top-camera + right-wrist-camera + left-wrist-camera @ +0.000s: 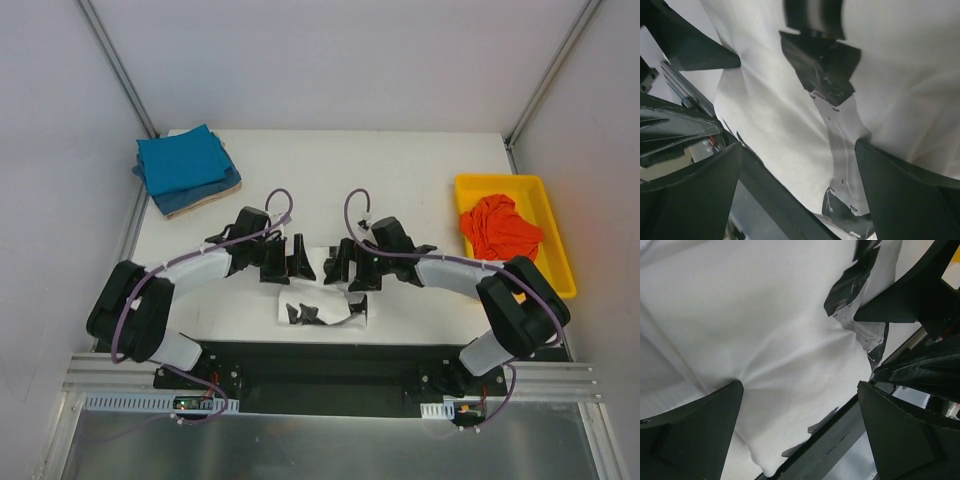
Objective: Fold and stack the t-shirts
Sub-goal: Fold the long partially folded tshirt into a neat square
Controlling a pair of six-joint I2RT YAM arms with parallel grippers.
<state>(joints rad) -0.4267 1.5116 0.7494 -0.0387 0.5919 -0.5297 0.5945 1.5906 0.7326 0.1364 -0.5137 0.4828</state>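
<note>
A white t-shirt with black print [322,308] lies folded small at the table's near edge. It fills the left wrist view [765,330] and the right wrist view [790,125]. My left gripper [285,260] [800,432] stands wide open over it, one fingertip [732,390] dimpling the cloth. The right gripper [350,265] [797,165] is also wide open, one fingertip [862,150] pressing the cloth. Neither holds anything. Folded teal-blue t-shirts [182,160] sit on a tan one [205,201] at the far left. An orange-red t-shirt [499,228] lies crumpled at the right.
The orange-red shirt rests in a yellow plastic tray [556,240] at the right edge of the table. A black rail [320,365] runs along the table's near edge just below the white shirt. Grey walls close in on both sides.
</note>
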